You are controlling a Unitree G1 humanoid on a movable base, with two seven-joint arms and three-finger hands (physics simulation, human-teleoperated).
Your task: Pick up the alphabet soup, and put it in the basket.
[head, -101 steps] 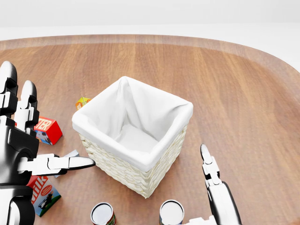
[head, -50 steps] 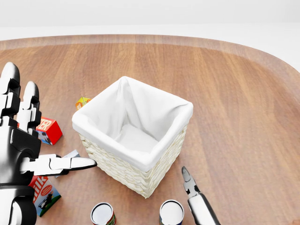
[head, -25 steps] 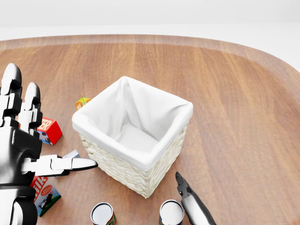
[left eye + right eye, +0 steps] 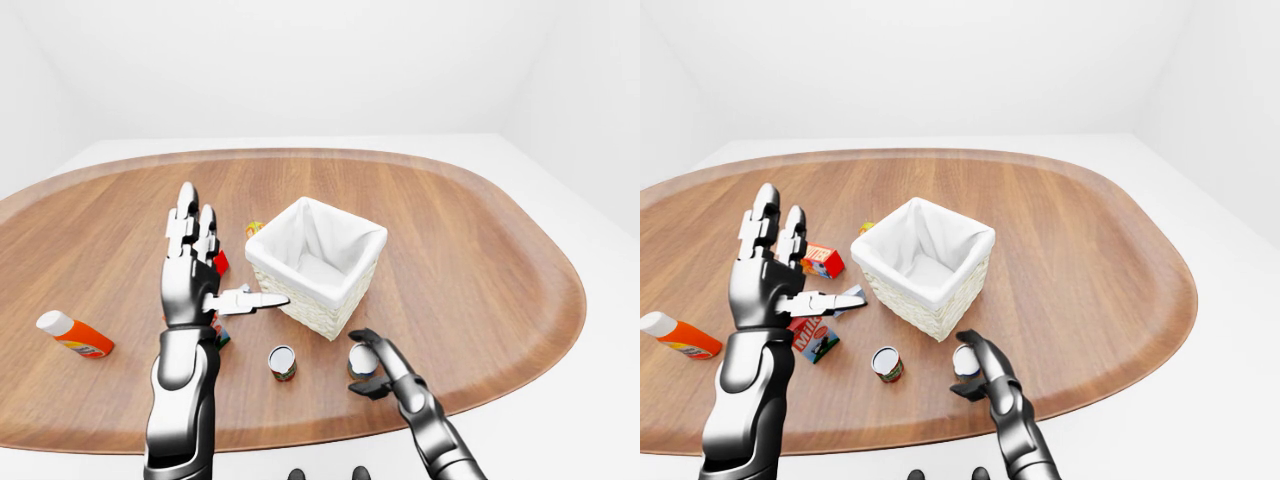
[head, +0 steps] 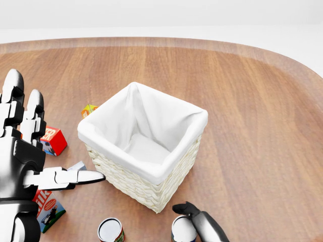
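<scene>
- Left-eye view: right hand (image 4: 377,362) cupped, fingers spread, not clenched, about the alphabet soup (image 4: 362,360), upright on the worktop (image 4: 480,250) just below the basket (image 4: 316,264). Best to settle fingers round the can's sides before closing, then lift straight up.
- Head view: soup can cut by the bottom edge; left hand (image 5: 25,156) raised and splayed, grasping nothing.
- Right-eye view: a milk carton (image 4: 814,338) and second can (image 4: 886,363) clearly separate.

Milk carton (image 4: 814,338): "MILK" readable. Red box (image 5: 52,140): partial letters "ER".

Milk carton (image 4: 814,339), orange bottle (image 4: 74,335), red box (image 4: 822,260)
</scene>
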